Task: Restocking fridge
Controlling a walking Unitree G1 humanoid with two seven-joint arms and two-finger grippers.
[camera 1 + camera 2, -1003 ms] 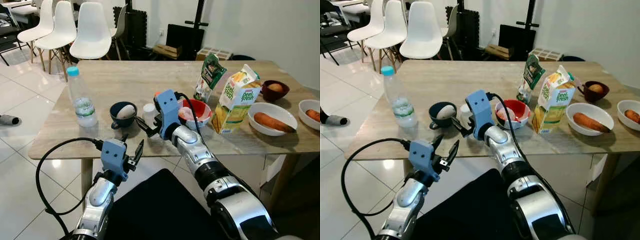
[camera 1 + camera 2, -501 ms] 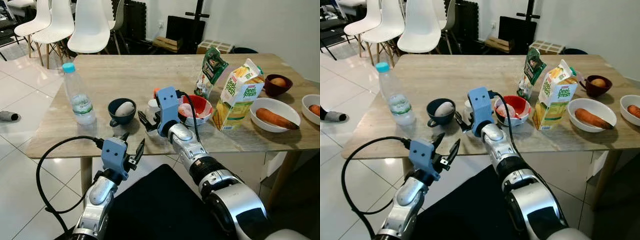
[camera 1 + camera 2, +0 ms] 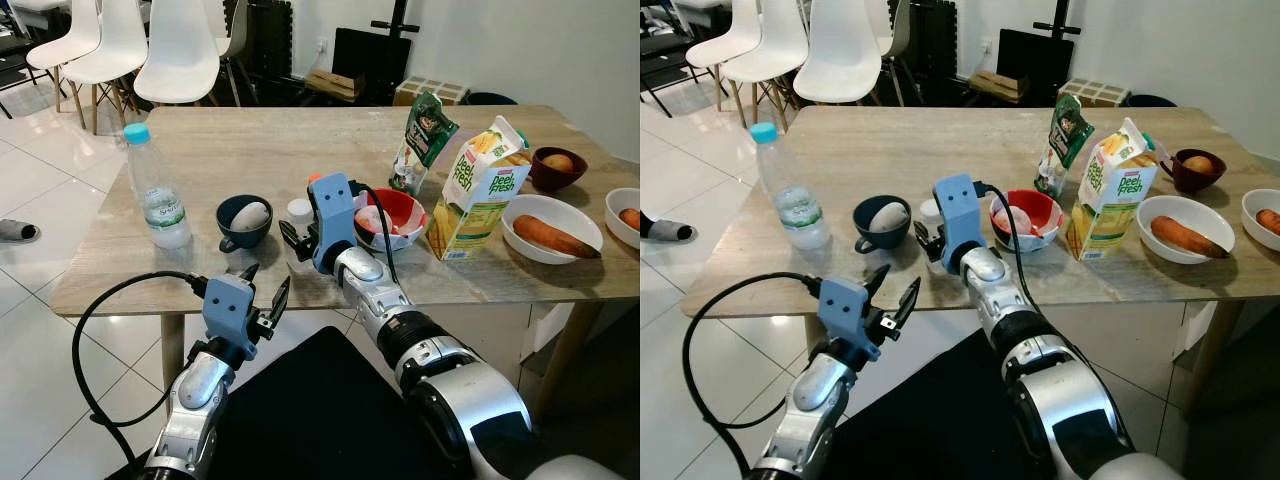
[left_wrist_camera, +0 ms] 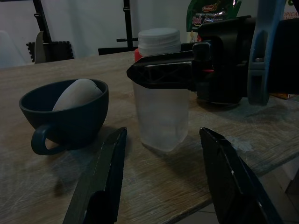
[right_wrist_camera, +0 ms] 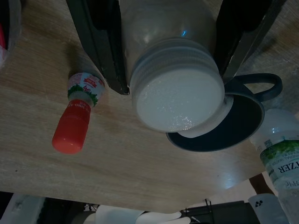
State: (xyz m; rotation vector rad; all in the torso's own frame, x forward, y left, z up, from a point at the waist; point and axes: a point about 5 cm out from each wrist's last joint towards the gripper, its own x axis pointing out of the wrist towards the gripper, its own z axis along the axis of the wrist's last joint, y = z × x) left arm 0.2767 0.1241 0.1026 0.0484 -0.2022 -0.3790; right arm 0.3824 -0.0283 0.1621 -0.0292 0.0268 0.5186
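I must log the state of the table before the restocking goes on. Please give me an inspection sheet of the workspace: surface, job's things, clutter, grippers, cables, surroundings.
Surface: light wood-grain table, dry, no spills seen.
Job's things: small frosted plastic jar with white lid upright beside dark blue cup holding an egg; clear water bottle with blue cap; yellow juice carton; green snack pouch; small red-capped drink bottle; red bowl.
Clutter: white bowl with a carrot; dark red bowl with a round fruit.
Grippers: right gripper astride the jar; left gripper open, above the near table edge.
Cables: black cable looping from the left wrist.
Surroundings: white chairs, tiled floor.
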